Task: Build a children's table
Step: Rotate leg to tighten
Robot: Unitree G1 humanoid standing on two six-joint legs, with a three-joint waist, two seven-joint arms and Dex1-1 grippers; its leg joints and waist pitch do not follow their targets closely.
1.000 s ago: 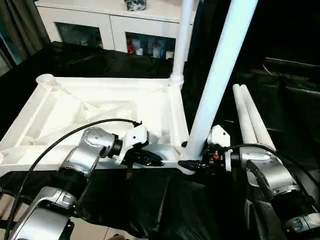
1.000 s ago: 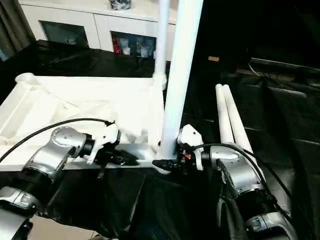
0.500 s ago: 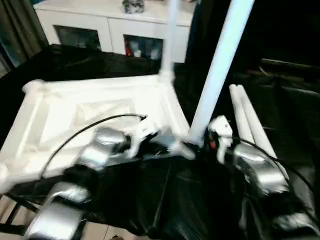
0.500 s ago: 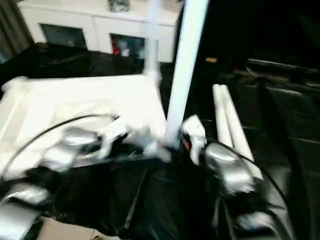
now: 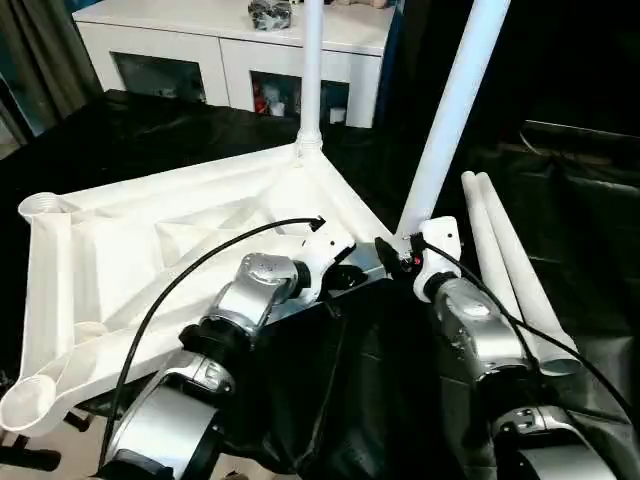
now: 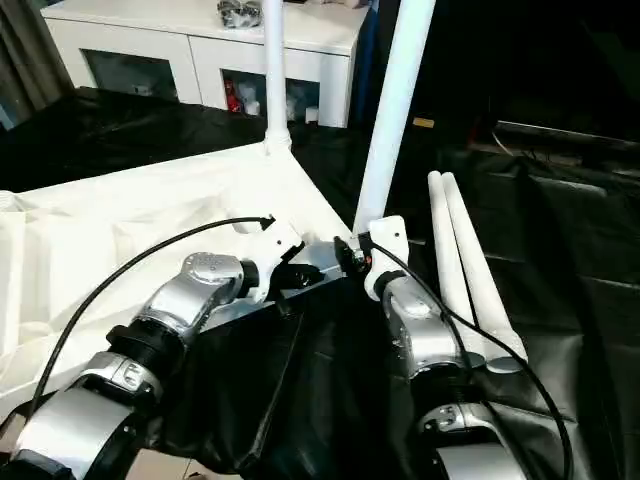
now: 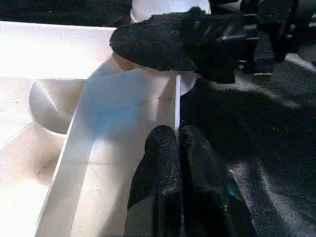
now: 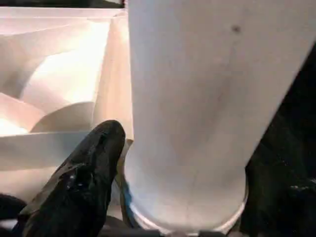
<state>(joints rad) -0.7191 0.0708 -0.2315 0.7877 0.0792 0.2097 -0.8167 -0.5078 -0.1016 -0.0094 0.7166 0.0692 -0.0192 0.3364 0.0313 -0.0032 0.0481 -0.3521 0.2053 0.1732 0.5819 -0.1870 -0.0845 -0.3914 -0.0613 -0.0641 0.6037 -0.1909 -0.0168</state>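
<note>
The white tabletop (image 5: 150, 230) lies upside down on the black sheet, ribs up and turned at an angle to me. One white leg (image 5: 310, 70) stands in its far corner socket. A second leg (image 5: 450, 110) rises tilted from the near right corner. My right gripper (image 5: 392, 256) is shut on the base of that leg, one black finger (image 8: 84, 168) lying against it. My left gripper (image 5: 350, 278) is shut on the tabletop's thin rim (image 7: 176, 106) right beside that corner. Two loose legs (image 5: 510, 270) lie side by side on the right.
Empty round sockets show at the left corner (image 5: 45, 207) and the near left corner (image 5: 25, 405). A white cabinet with glass doors (image 5: 230, 60) stands behind. The crumpled black sheet (image 5: 380, 380) covers the surface, and a grey curtain (image 5: 40, 60) hangs at far left.
The tabletop has swung round: its near right corner moved away from me and its left side came nearer. Both grippers and the tilted leg went with it.
</note>
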